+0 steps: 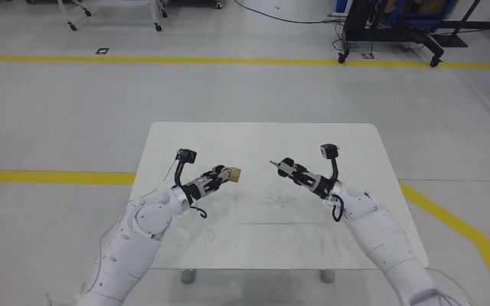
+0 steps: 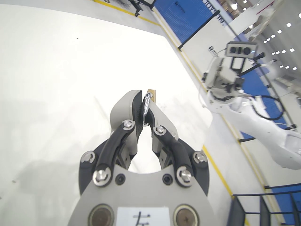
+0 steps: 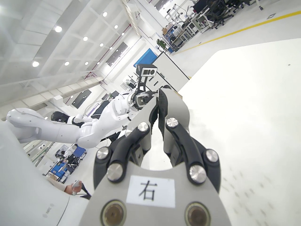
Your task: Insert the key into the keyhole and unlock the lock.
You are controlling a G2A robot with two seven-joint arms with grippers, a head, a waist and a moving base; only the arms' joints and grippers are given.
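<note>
Left pincer (image 2: 144,98): closed on the lock (image 1: 234,174). It clamps the chrome shackle (image 2: 145,106), and the brass body sticks out past the fingertips.
Lock position: held in the air above the tabletop (image 1: 253,138), left of its middle, with the body turned toward the other arm.
Right pincer (image 3: 160,102): pressed shut. In the top view a thin grey sliver, which I take for the key (image 1: 273,163), juts from its tip toward the lock.
Gap: the key tip and the lock face each other and are near but apart, so the key is not yet inserted.
Keyhole: too small to tell which face carries it.
Lock handling: probably solid metal, so stiff and heavy for its bulk. The smooth shackle is likely slippery, and held by it alone the body may swivel when pushed. A grip across the 2 flat sides of the body would resist that better.
Key handling: light, thin and rigid. It is best pinched flat on the head so the blade stays free. It could twist between the pads once turning force comes on.
Next move: line the blade up with the slot, push straight in, then rotate.
Risk: a slight misalignment would nudge the lock aside rather than enter.
</note>
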